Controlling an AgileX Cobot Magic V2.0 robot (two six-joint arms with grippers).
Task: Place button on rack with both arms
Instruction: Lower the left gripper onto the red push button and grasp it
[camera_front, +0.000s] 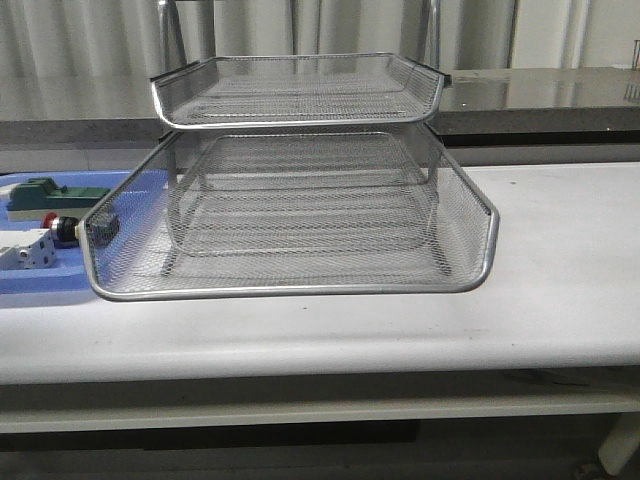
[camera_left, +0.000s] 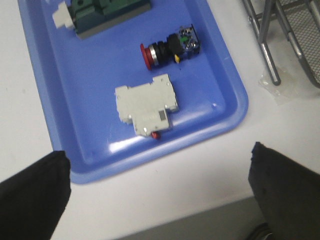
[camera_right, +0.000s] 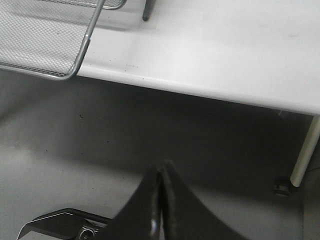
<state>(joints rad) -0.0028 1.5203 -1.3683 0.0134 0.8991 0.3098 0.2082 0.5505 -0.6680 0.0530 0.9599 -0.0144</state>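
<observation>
Left fingers (camera_left: 35, 192) spread above the button (camera_left: 170, 47) — right gripper (camera_right: 161, 185) closed, empty; no legible writing.

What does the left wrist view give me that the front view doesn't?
Only the left wrist view shows the button whole, lying free, and the left hand open at the blue tray's edge. Only the front view shows the rack's empty tiers. Both show the tray with button, green block and white-grey block.
</observation>
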